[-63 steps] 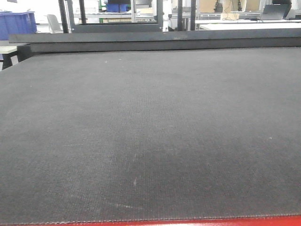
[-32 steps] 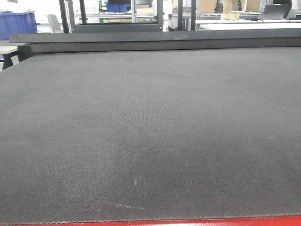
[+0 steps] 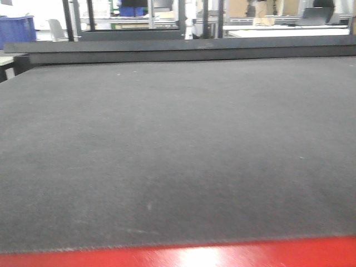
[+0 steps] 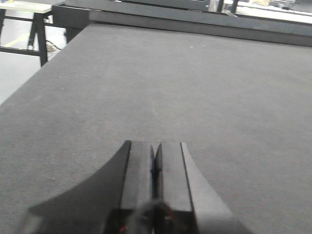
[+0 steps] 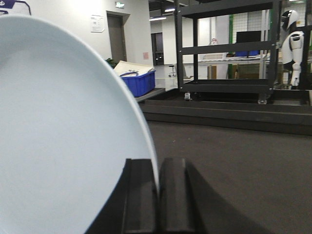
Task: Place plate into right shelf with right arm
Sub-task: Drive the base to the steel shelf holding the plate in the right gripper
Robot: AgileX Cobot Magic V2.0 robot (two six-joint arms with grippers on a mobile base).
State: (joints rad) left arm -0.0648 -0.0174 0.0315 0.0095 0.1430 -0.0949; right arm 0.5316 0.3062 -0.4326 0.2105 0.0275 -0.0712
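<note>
In the right wrist view the pale-blue plate point(image 5: 63, 136) stands on edge and fills the left half of the frame. My right gripper point(image 5: 158, 163) is shut on the plate's rim, with one black finger on each side, above the dark grey mat point(image 5: 243, 161). In the left wrist view my left gripper point(image 4: 155, 146) is shut and empty, low over the same mat point(image 4: 195, 87). Neither gripper nor the plate shows in the front view. The stainless-steel right shelf is out of view.
The mat-covered table point(image 3: 178, 139) has a red front edge point(image 3: 222, 256) and a raised black ledge point(image 3: 178, 50) along its far side. A black-framed rack point(image 5: 226, 48), a blue bin point(image 5: 139, 83) and a white humanoid robot point(image 5: 291, 39) stand beyond it.
The front view has shifted: more of the red front edge shows at the bottom, the far ledge and background sit slightly lower and further left, and the picture is blurred.
</note>
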